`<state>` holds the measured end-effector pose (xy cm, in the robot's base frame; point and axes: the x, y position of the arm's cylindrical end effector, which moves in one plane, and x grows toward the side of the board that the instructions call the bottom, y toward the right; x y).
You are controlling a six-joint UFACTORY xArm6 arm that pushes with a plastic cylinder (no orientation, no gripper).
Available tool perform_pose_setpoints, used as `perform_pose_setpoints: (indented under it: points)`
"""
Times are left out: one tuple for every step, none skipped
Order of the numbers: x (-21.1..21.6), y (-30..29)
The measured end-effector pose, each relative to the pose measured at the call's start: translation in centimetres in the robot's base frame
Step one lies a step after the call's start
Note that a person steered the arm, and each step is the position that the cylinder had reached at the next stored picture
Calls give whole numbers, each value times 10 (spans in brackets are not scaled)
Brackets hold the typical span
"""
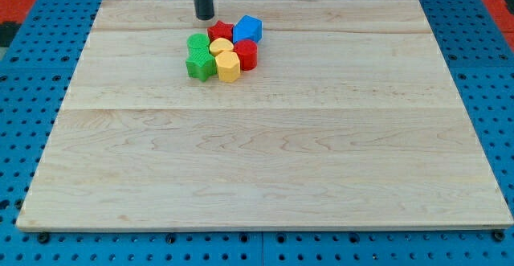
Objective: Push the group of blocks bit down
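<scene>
Rod upright at view's top, left of centre; my tip (205,17) on the board.
</scene>
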<state>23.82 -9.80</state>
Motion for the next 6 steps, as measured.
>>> perform_pose_setpoints:
  points:
    - [21,6]
    - [24,15]
    - [25,22]
    - [26,26]
    - [26,29]
    - [55,38]
